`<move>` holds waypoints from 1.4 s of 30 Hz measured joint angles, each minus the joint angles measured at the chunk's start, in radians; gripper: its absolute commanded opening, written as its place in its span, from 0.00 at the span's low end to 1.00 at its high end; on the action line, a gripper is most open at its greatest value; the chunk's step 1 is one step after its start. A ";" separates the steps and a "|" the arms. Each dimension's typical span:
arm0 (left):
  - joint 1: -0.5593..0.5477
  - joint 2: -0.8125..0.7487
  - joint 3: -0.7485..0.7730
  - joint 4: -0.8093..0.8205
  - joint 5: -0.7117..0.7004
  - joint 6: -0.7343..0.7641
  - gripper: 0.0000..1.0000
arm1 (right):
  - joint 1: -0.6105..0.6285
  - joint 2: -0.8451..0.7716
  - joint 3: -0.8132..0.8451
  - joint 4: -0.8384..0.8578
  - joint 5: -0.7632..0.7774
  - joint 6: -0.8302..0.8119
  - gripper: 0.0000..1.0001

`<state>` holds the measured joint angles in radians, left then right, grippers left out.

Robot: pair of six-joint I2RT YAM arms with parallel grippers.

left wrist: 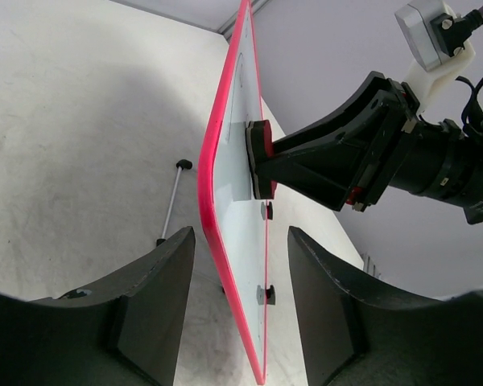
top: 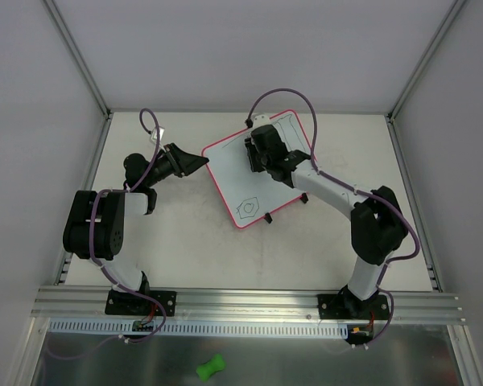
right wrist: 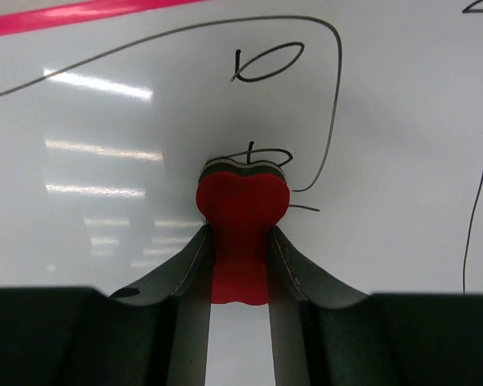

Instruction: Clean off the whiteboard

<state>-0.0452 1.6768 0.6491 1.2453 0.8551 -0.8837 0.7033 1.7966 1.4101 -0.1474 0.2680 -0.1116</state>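
Watch the left gripper (left wrist: 241, 249): its fingers are spread and only straddle the left edge of the whiteboard (top: 229, 173), with gaps on both sides, so nothing pins the board. The board sits mid-table, angled, with one corner toward the near side. The right gripper (right wrist: 240, 241) is clamped on the red eraser (right wrist: 241, 201), whose head is pressed flat on the board's far half. My guess is that if you wipe hard, the board slides or pivots on the table (top: 185, 233), or rocks on its small feet, because the push has no counter-hold. Close the left jaws first. The eraser could also twist in the jaws if you drag sideways, since the grip is on its narrow waist. The hexagon doodle (top: 248, 207) at the near corner is well apart from the eraser and easy to miss. Counts: one whiteboard, one red eraser, two grippers, one hexagon, two small loops just beside the eraser, one long curve round them, and more strokes to the right. One green bone-shaped piece (top: 211, 367) lies off the table, on the near ledge.
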 measured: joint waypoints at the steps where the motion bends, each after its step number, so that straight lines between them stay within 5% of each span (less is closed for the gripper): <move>1: 0.000 0.000 0.000 0.000 0.000 0.000 0.52 | 0.000 0.000 0.010 -0.015 -0.002 -0.001 0.00; 21: -0.047 0.007 0.035 -0.023 -0.013 0.011 0.57 | 0.010 -0.030 0.193 -0.116 -0.074 -0.107 0.00; 42: -0.087 0.084 0.090 -0.015 -0.052 0.014 0.43 | 0.036 0.039 0.311 -0.171 -0.198 -0.163 0.00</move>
<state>-0.1322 1.7611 0.7391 1.2304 0.8032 -0.8700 0.7395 1.8351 1.7214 -0.3183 0.0704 -0.2749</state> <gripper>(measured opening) 0.436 0.314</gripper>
